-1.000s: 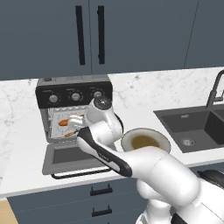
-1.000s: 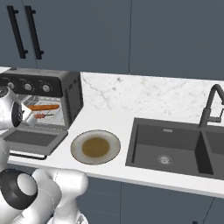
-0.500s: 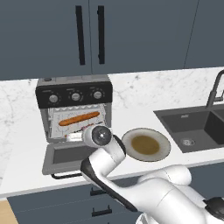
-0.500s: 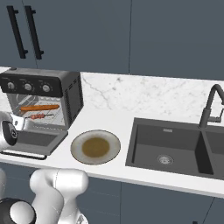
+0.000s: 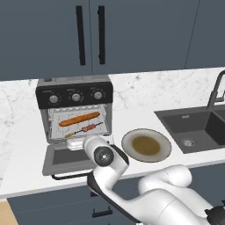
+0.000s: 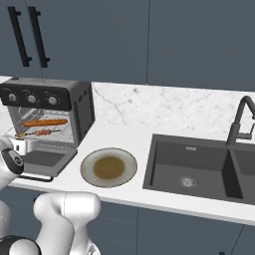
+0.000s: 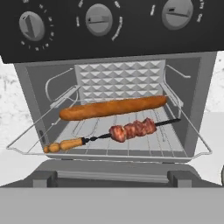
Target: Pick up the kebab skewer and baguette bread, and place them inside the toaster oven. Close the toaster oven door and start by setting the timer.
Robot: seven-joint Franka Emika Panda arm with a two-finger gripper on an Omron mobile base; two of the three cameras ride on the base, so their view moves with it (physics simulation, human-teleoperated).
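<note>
The left base view looks forward and down from behind the arm, taking in the toaster oven point(image 5: 74, 118) left of centre, with a plate point(image 5: 146, 145) and a sink point(image 5: 193, 127) to its right. The right base view faces the same counter from further right, so the toaster oven point(image 6: 47, 117) sits at its left edge and the sink point(image 6: 199, 167) fills its right half. The hand view is close and level with the toaster oven's point(image 7: 113, 87) open front, looking straight onto its rack point(image 7: 109, 135).
</note>
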